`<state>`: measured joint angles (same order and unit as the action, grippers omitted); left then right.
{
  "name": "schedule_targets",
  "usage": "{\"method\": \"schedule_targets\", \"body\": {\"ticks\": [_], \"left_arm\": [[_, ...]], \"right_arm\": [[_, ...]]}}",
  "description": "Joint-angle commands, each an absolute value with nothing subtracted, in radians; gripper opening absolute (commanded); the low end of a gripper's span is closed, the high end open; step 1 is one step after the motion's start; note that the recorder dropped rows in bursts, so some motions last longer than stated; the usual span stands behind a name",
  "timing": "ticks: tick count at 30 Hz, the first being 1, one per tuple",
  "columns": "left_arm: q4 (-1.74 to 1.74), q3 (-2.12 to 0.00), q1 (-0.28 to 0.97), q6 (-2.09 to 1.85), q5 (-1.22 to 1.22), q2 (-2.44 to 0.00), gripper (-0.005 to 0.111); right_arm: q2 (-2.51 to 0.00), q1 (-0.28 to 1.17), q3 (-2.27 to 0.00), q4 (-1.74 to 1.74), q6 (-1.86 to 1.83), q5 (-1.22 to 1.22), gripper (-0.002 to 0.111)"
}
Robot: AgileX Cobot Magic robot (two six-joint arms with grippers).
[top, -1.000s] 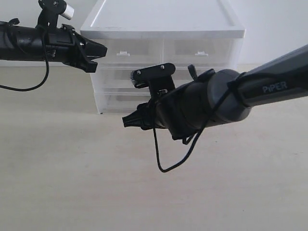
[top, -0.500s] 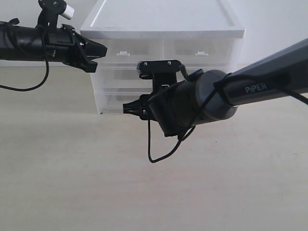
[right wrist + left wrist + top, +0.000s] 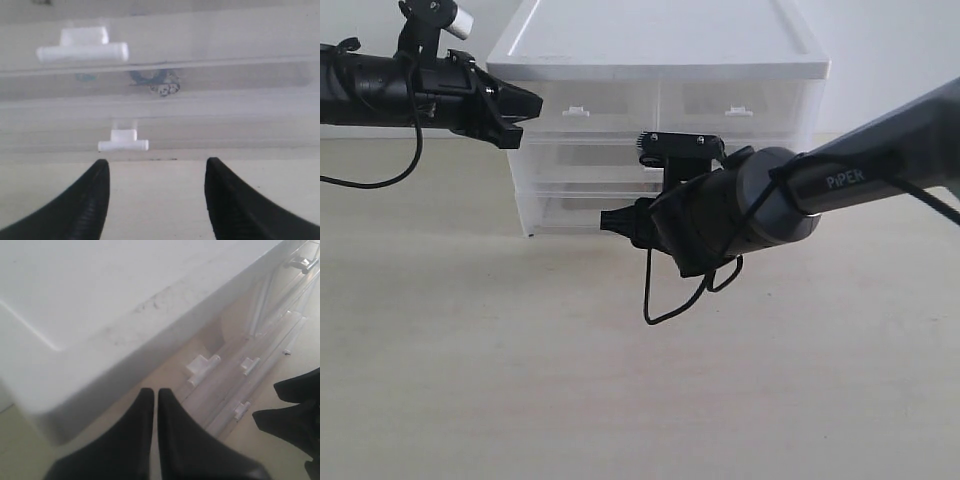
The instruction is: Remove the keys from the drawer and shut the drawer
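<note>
Fingers [image 3: 85,200] of the right gripper [image 3: 157,165] are standing apart, holding nothing, just short of the drawer [image 3: 225,131] and its tab [image 3: 123,143]. I am seeing a dark blurred cluster, apparently the keys [image 3: 160,84], through the translucent fronts above that tab; which tier is holding it I cannot tell. Left gripper [image 3: 154,391] is hovering pinched together, empty, beside the cabinet [image 3: 650,40] top.

Right claw [image 3: 605,219] before drawer [image 3: 565,213]; left claw [image 3: 536,102] at cabinet [image 3: 650,40] upper-left corner; keys [image 3: 162,86] inside.
</note>
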<state>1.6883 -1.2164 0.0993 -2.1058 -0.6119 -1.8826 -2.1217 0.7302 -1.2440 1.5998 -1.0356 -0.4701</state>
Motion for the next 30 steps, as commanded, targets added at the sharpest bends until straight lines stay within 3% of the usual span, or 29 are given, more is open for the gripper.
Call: {"method": "schedule_targets", "body": {"ticks": [1,30], "left_arm": [[1.744,-1.233,0.092,-2.093,-0.554,-1.891,0.004],[1.744,-1.233,0.092,-2.093,-0.554,-1.891,0.004]], "right_arm": [[-2.128,0.717,-1.25,1.547,-0.991,-0.434,0.05],[-2.195,0.717,-1.329,1.479,-1.015,-0.459,0.05]]}}
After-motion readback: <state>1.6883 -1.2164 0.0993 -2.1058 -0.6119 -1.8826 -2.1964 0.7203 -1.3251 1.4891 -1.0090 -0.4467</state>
